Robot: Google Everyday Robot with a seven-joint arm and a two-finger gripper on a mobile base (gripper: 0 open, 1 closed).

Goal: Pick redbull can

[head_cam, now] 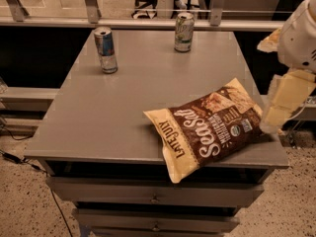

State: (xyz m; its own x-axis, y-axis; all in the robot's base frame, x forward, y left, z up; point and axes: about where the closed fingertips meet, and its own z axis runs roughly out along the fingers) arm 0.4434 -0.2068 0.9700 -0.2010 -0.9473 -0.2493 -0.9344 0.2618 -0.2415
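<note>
The redbull can [105, 49], slim with blue and silver panels and a silver top, stands upright near the back left corner of the grey table [123, 112]. My gripper [277, 113], pale yellow under a white arm, hangs at the table's right edge beside the chip bag. It is far from the can and holds nothing that I can see.
A wider pale green-white can [183, 31] stands at the back middle. A brown and yellow chip bag [210, 127] lies at the front right, overhanging the front edge. Drawers [155, 196] sit below the tabletop. A rail [148, 22] runs behind the table.
</note>
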